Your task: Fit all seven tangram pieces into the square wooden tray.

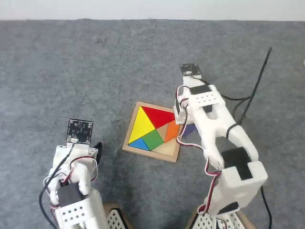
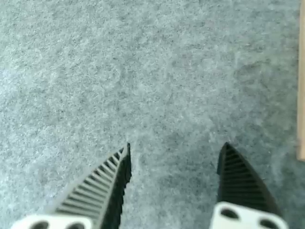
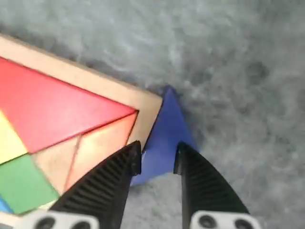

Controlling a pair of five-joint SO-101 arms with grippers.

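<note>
Right gripper (image 3: 158,149): jaws released, narrowly parted, with the blue triangle (image 3: 167,119) beneath and between them, just outside the wooden tray (image 3: 95,78) rim. Seat both jaws squarely on opposite triangle edges before clenching. Farther off, left gripper (image 2: 176,148): jaws released, empty.

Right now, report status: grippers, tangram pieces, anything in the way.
Left gripper open over carpet. Right gripper open over loose blue piece, outside tray by its corner. No obstruction seen.

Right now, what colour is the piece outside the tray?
The piece is blue; best in right wrist view.
</note>
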